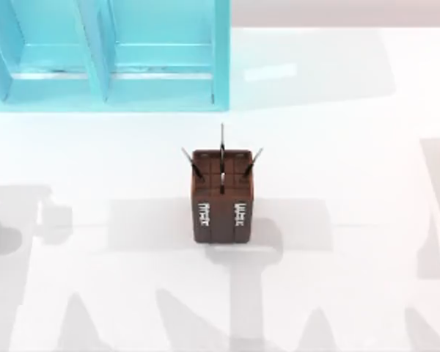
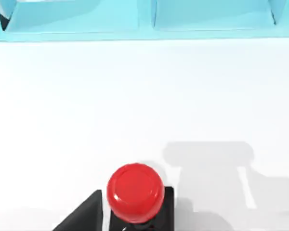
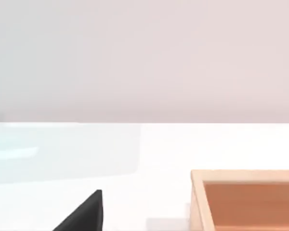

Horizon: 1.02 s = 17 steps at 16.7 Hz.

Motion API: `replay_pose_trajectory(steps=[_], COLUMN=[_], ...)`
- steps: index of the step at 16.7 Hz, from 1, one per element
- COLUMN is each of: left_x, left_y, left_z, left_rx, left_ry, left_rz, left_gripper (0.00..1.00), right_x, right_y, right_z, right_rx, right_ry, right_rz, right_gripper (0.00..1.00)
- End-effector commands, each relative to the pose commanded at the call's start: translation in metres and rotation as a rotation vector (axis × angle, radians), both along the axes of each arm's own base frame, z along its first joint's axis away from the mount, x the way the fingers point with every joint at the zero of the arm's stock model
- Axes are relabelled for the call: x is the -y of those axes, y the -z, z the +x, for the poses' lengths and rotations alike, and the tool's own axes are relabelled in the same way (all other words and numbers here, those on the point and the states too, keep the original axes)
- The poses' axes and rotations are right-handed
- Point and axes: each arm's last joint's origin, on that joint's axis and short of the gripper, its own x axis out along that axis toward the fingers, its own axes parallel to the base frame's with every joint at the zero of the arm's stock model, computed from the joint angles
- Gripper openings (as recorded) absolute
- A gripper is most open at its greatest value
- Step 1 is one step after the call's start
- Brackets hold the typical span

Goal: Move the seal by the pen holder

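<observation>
A: Top view first, biggest thing: where does everything sit on the desk point(image 1: 337, 132)?

B: At 11 o'clock stands a large cyan shelf unit point(image 1: 110, 55). Near the centre stands the pen holder point(image 1: 221, 196), upright, with thin dark pens point(image 1: 221, 150) sticking out of its gridded top.

A: And the seal?

B: The left wrist view has the seal point(image 2: 136, 195), its red ball knob on a black block, resting on the desk right beside one dark finger point(image 2: 84, 215) of the left end effector. The cyan shelf runs along the far side of the desk in that view.

A: Is the left end effector gripping it?

B: I cannot tell; one finger tip is visible, and nothing settles whether the jaws are spread or closed on the block.

A: The right arm?

B: The right wrist view has a dark finger tip point(image 3: 84, 215) and the corner of a light wooden box point(image 3: 245, 199). Its state I cannot tell either; it looks parked.

A: So what does the move turn on?

B: My judgement: the left arm is the nearer one, with the seal just in front of its wrist camera. The pen holder lies toward 3 o'clock from that arm's side, so the carry would run rightward across the desk.
</observation>
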Motion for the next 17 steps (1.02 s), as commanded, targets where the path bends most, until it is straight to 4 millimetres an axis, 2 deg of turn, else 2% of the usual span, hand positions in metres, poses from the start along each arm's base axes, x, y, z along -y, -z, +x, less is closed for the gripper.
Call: replay_pose_trajectory(steps=[4,10,13,17], left_x=[-0.015,-0.042,-0.053,-0.057], left_y=[-0.013,-0.008,0.0,0.003], left_z=[0.062,0.141,0.167,0.177], left_rx=[-0.405,-0.818,-0.93,-0.968], left_ry=[-0.006,0.003,0.008,0.011], left_rz=[-0.011,-0.049,-0.066,-0.072], left_gripper=[1.0,1.0,1.0,1.0], right_x=[0.0,0.0,0.0,0.0], right_y=[0.0,0.0,0.0,0.0], right_z=[0.0,0.0,0.0,0.0], right_rx=[0.0,0.0,0.0,0.0], right_ry=[0.0,0.0,0.0,0.0], right_rz=[0.0,0.0,0.0,0.0], right_gripper=[1.0,1.0,1.0,1.0])
